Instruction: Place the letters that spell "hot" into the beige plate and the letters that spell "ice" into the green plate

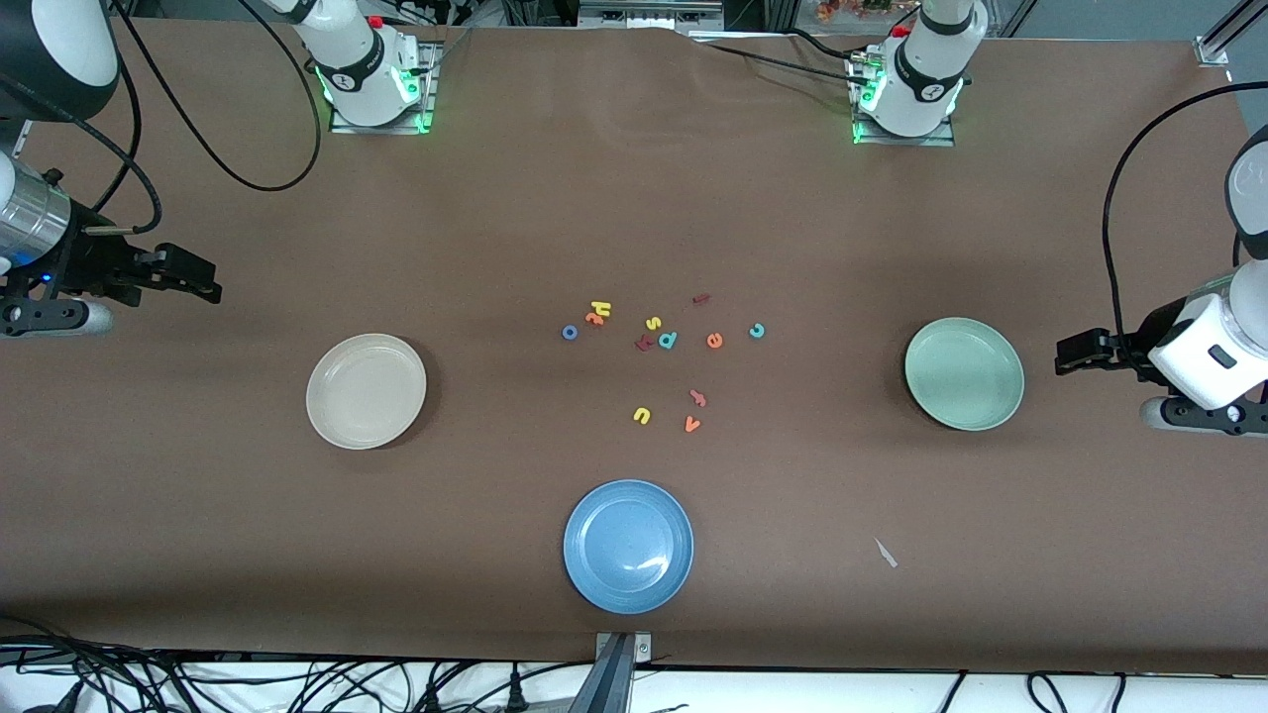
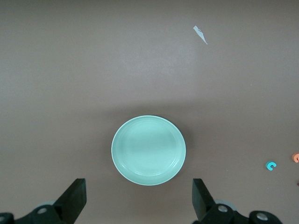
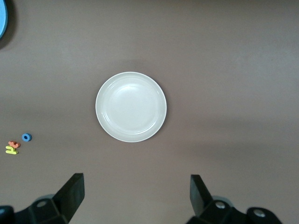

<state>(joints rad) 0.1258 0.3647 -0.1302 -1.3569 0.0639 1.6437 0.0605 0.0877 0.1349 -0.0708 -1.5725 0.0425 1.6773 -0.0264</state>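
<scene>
Both arms wait at the table's ends with fingers spread wide and holding nothing — the left gripper (image 1: 1062, 354) up beside the green plate (image 1: 964, 373), the right gripper (image 1: 213, 282) up by the beige plate (image 1: 366, 390). Both plates are bare, and every letter lies loose on the table between them: the blue o (image 1: 570, 333), yellow h (image 1: 601, 309) and orange t (image 1: 593, 319) clustered toward the beige plate — the maroon i (image 1: 701, 298), orange e (image 1: 714, 341) and teal c (image 1: 757, 331) toward the green one. The blue plate (image 1: 628, 546) sits nearest the front camera.
</scene>
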